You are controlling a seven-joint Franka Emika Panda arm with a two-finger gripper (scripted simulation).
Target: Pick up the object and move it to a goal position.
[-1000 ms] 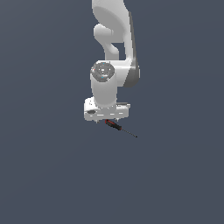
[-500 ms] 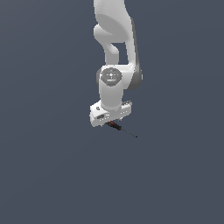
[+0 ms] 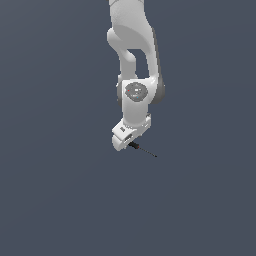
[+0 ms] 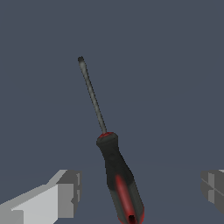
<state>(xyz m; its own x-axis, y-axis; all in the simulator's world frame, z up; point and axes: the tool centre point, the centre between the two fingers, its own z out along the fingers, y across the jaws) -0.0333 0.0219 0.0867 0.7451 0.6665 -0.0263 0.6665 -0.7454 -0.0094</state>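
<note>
the pincer (image 4: pixel 140 192) stands wide, its fingers (image 4: pixel 65 192) well apart on either side of the screwdriver (image 4: pixel 118 179) without touching it. in the exterior view the screwdriver (image 3: pixel 141 149) lies on the grey desk (image 3: pixel 60 200) just under the pincer (image 3: pixel 125 141), its thin shaft pointing toward the exterior view's right.

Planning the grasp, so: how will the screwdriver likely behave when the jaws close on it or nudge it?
The screwdriver looks rigid, so it likely won't flex. Its rounded handle may roll if pushed sideways. The fat handle against the thin shaft suggests handle-heavy weight, so gripping the handle, which lies between the open jaws, should tilt it least.
</note>
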